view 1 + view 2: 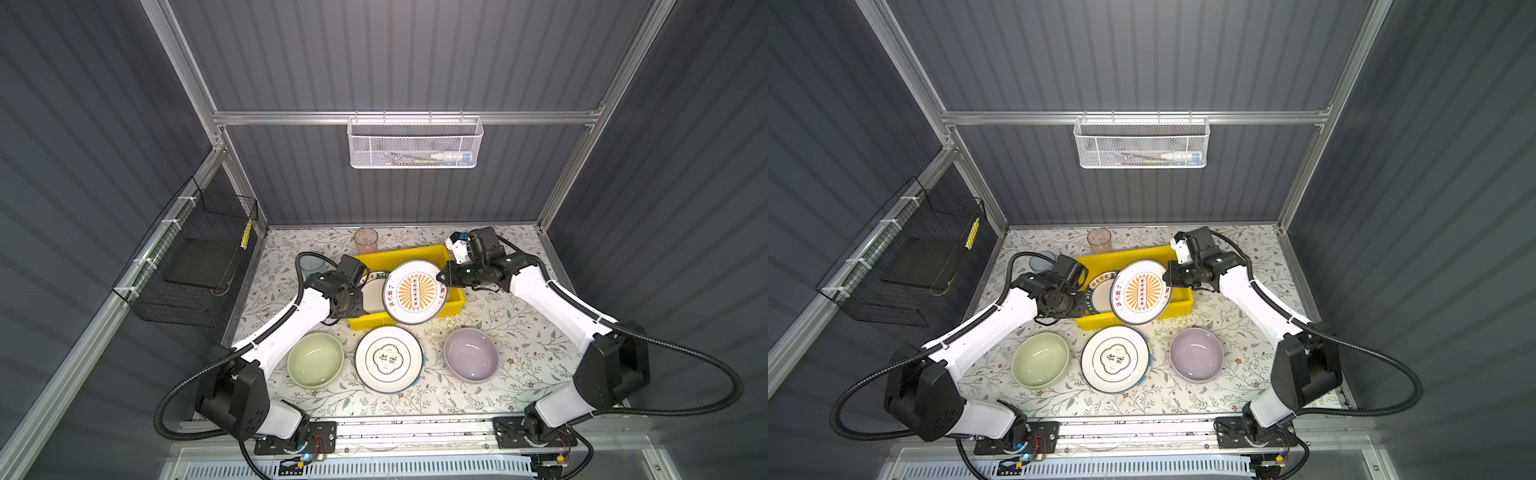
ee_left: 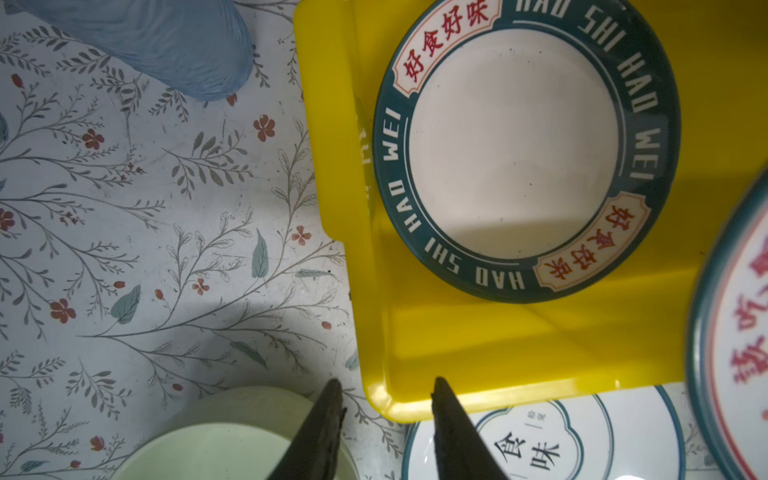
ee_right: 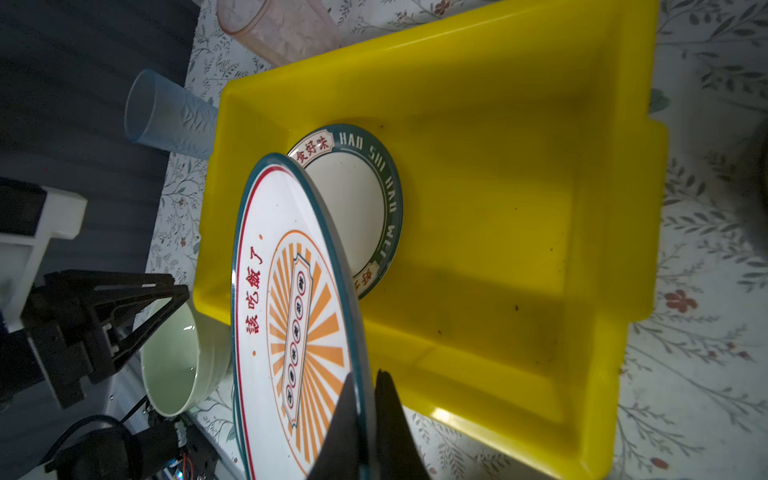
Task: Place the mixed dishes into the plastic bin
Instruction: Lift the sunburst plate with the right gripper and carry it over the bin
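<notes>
Right wrist view shows the right gripper [image 3: 368, 376] clamped on the thin edge of the round orange sunburst plate [image 3: 299, 316]. The plate is held steeply tilted over the bright yellow rectangular plastic bin [image 3: 498, 79], where the green-rimmed lettered plate [image 3: 353, 199] already lies. In both top views the sunburst plate [image 1: 415, 291] overhangs the bin's near wall. Released there, it would likely catch the rim and tip out, or clatter onto the lettered plate. The edge pinch could also let it pivot. Left gripper [image 2: 386, 384] hangs open and empty beside the bin's corner.
</notes>
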